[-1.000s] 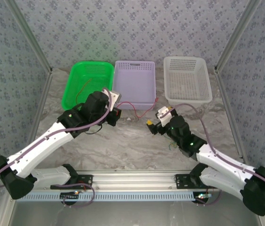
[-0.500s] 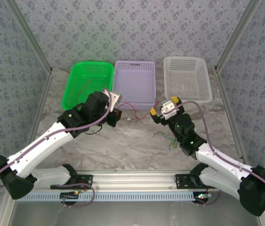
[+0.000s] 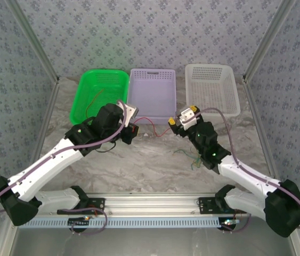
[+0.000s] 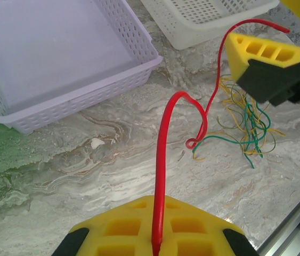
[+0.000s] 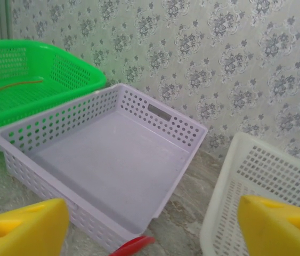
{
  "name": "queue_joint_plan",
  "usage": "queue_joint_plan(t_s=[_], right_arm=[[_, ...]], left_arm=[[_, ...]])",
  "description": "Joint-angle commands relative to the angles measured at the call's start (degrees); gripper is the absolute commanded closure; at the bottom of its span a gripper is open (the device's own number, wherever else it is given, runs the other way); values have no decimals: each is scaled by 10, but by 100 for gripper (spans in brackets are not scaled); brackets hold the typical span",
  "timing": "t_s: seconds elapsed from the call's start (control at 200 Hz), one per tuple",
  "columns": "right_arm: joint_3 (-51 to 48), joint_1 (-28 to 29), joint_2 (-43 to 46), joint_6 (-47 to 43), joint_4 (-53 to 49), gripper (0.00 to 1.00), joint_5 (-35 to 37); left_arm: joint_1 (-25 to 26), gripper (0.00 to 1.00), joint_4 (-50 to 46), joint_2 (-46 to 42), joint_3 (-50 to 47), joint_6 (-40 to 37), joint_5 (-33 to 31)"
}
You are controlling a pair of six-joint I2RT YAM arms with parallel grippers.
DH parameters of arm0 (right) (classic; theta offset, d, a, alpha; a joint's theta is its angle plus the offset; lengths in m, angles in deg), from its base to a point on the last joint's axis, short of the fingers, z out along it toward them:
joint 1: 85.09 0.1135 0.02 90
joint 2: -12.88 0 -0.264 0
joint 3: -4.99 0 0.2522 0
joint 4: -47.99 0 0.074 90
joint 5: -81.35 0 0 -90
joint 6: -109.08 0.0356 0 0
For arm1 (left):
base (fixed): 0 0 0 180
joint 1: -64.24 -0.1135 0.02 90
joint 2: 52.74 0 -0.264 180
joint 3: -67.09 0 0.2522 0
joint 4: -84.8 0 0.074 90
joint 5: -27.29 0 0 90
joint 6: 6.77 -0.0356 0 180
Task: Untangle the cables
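Left gripper (image 4: 155, 237) clamped on one end of the red cable (image 4: 163, 160), which arcs over the table toward the right gripper (image 5: 150, 224); right pads stand wide apart around the cable's far end, not pinched yet. Roughly a third done, I'd judge: one reddish cable (image 5: 11, 85) lies in the green basket (image 5: 80, 66); red cable looks nearly free; the yellow and green cables (image 4: 245, 120) sit in a tangled heap below the right gripper, not yet separated.
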State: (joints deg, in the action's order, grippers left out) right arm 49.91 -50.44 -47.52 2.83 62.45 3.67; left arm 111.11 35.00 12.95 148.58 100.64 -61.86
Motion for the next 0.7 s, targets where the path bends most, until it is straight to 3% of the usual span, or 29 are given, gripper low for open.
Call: queue_joint_plan(t_s=[0.0, 0.1, 0.175, 0.52, 0.695], right_arm=[[28, -13, -2, 22, -8, 38, -6], [38, -26, 3, 37, -33, 68, -28], [52, -37, 13, 58, -63, 100, -39], [210, -153, 60, 230, -292, 100, -131], [334, -249, 21, 354, -405, 100, -190]], left_arm=[[-1, 100, 0, -14, 0, -8, 8], [-1, 100, 0, -15, -2, -8, 8], [-2, 100, 1, -17, -5, -7, 7], [5, 100, 53, -17, -64, -8, 37], [71, 100, 92, 30, -91, -34, 16]])
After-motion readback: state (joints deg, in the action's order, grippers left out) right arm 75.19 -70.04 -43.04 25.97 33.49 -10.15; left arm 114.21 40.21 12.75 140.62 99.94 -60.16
